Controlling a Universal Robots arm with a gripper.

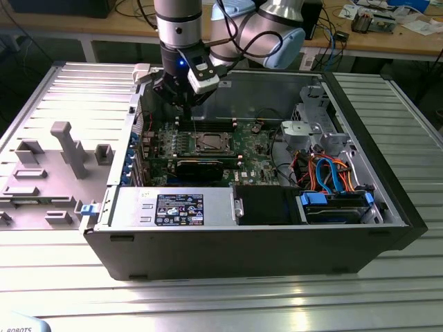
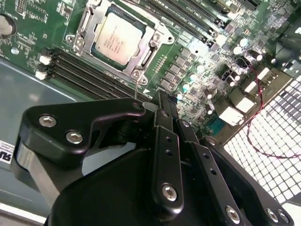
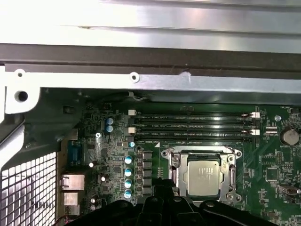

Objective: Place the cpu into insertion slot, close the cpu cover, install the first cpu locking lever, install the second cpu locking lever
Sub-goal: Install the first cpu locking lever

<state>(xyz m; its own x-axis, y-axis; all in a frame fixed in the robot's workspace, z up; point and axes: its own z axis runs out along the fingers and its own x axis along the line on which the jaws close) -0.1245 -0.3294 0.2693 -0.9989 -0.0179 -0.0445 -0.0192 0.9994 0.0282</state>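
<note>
With the silvery-grey square cpu (image 2: 115,37) seated in the silver-rimmed square insertion slot (image 3: 168,155) under the apparently lowered thin silver frame cpu cover (image 2: 150,49), the black gripper (image 2: 157,101), fully closed and empty, hovers just beside that slot by an upright thin wire locking lever (image 2: 136,89), suggesting the first-lever step, which calls for pressing it down to latch.

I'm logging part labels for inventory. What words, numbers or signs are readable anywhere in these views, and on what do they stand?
Nothing can be read with confidence.
Sticker on the grey metal box: print too small.
cpu top: engraving blurred in both wrist views.
Memory slots: white markings too small.
White label on the grey panel: cropped by the frame.
</note>
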